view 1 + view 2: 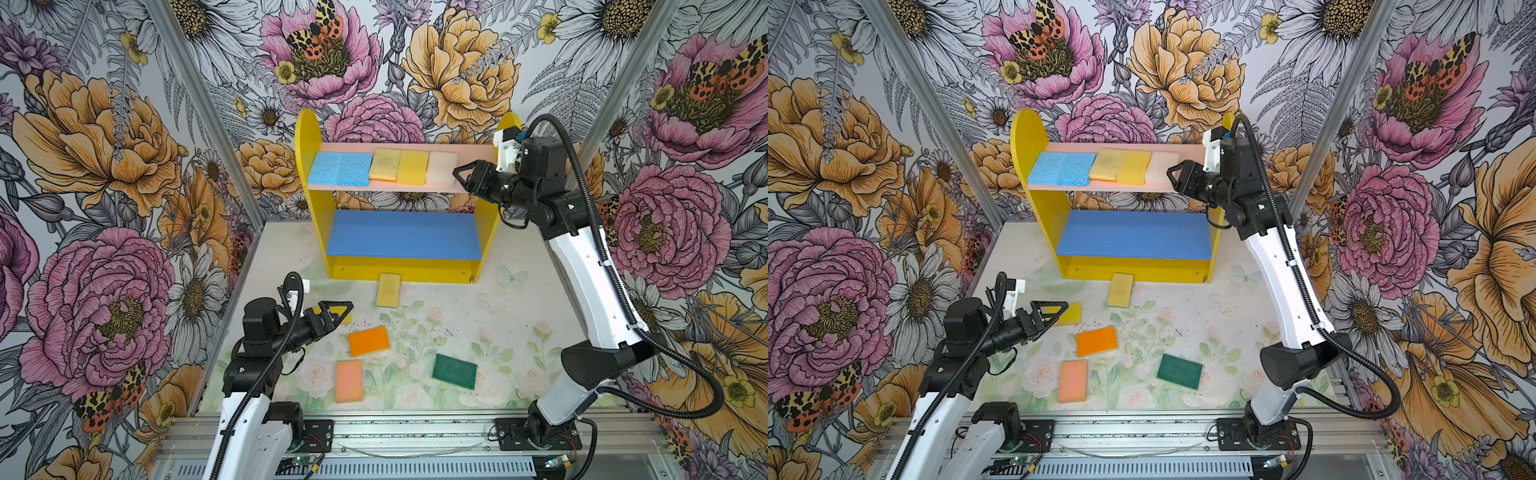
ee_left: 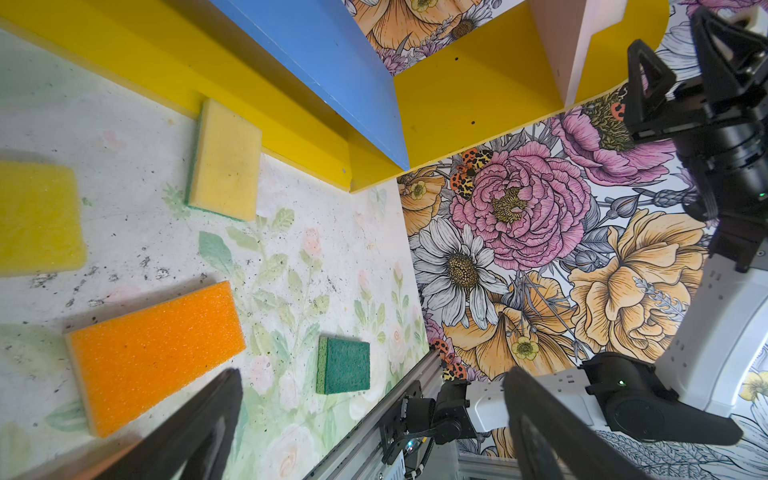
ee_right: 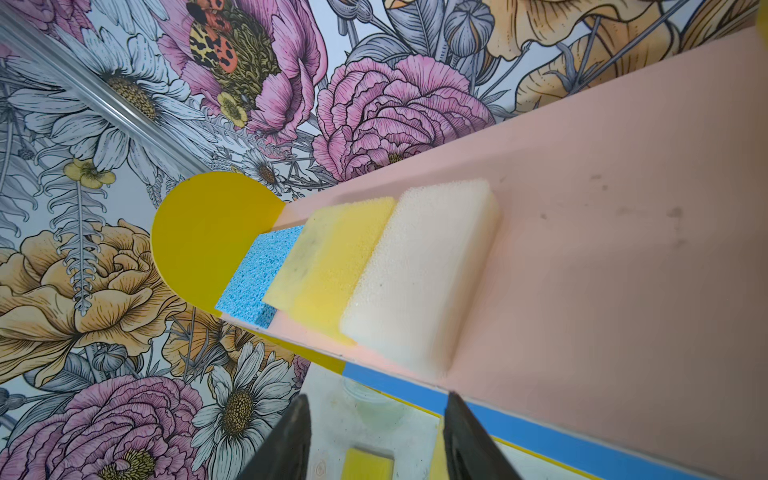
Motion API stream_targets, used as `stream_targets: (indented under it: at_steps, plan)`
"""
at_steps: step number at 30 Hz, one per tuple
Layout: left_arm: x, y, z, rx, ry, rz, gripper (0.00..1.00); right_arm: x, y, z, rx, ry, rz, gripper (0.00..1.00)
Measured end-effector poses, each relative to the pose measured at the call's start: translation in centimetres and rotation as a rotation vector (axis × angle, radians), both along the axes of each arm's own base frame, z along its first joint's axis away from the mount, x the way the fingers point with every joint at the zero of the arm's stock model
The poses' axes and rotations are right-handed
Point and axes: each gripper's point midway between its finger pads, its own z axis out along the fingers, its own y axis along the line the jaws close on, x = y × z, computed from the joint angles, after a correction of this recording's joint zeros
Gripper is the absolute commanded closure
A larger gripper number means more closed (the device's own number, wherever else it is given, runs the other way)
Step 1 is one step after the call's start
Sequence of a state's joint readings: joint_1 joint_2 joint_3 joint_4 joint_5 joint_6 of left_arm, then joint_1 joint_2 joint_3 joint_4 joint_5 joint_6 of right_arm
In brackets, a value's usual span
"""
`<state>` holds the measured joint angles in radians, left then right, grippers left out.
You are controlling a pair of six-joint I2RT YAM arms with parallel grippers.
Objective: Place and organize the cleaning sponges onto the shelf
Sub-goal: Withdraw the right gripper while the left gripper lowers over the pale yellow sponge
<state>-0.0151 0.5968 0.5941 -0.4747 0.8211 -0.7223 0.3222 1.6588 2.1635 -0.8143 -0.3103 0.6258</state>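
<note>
You are about halfway through: five sponges are on the shelf (image 1: 307, 137) and five lie on the table (image 1: 519, 299).

The pink upper board (image 3: 602, 208) holds a tidy row: two blue sponges (image 1: 328, 167) side by side at the left end, then two yellow sponges (image 1: 411, 167), then the cream sponge (image 1: 441, 168), each touching the next. Bare board is left at the right end. The blue lower board (image 1: 403, 235) has nothing on it.

Left to shelve are a pale yellow sponge (image 1: 388, 290) butted against the shelf's foot, a bright yellow sponge (image 2: 37, 216), an orange sponge (image 1: 368, 340), a peach sponge (image 1: 348, 381) and a dark green sponge (image 1: 454, 371), scattered and apart from one another.

Your right gripper (image 1: 458, 178) sits at the front edge of the upper board just beside the cream sponge, jaws apart and holding nothing. Your left gripper (image 1: 345, 313) hangs over the bright yellow sponge with its jaws spread wide, also empty. That one looks like the likely next pick, and the lower board the natural place for what is left.
</note>
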Motion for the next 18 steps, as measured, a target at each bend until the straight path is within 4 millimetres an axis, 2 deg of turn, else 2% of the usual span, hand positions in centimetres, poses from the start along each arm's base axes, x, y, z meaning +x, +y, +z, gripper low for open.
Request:
stream_targets:
  at_steps: [3,6,9,12,14,16,18]
  plan:
    - [-0.1,0.0,0.1,-0.002,-0.002,-0.002,0.01,-3.5,-0.1,-0.8,-0.025,-0.001,0.049,0.43]
    - [-0.2,-0.1,0.1,-0.003,-0.004,-0.005,0.01,-7.4,0.3,-3.9,-0.06,0.034,0.114,0.38]
    - [-0.5,-0.6,-0.1,-0.002,0.001,-0.023,0.01,-10.9,0.5,-9.6,-0.109,0.122,0.169,0.31]
    - [-1.0,-1.4,-1.2,0.008,0.023,-0.052,0.01,-13.7,0.3,-17.7,-0.169,0.267,0.201,0.24]
    - [-1.3,-2.1,-2.1,0.024,0.046,-0.067,0.01,-15.5,-0.4,-23.8,-0.207,0.393,0.203,0.11]
    - [-1.6,-2.9,-2.8,0.037,0.068,-0.085,0.01,-16.9,-1.1,-28.1,-0.226,0.487,0.195,0.01]
    - [-1.7,-3.4,-3.4,0.053,0.086,-0.089,0.01,-18.0,-1.6,-31.0,-0.231,0.552,0.184,0.0]
